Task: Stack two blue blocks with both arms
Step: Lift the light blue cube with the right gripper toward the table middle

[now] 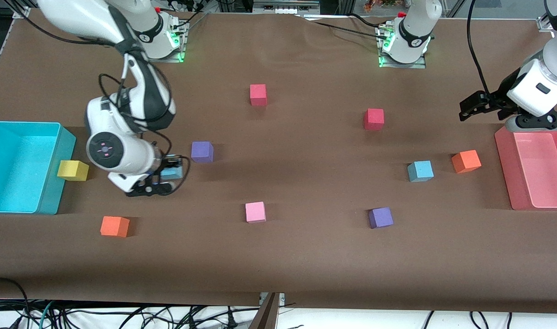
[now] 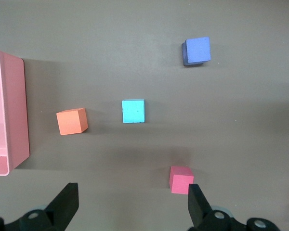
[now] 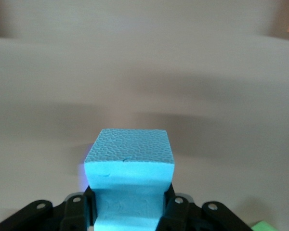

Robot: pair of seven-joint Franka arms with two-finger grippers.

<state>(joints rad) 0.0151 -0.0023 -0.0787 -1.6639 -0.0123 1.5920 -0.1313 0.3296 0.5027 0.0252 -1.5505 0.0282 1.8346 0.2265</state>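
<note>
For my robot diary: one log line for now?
right pincer: shut on blue block | left pincer: open, waiting near pink bin | second blue block: on table

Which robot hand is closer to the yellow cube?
The right. The right gripper, shut on a blue block, is beside the yellow cube; the left gripper waits open by the pink bin.
</note>
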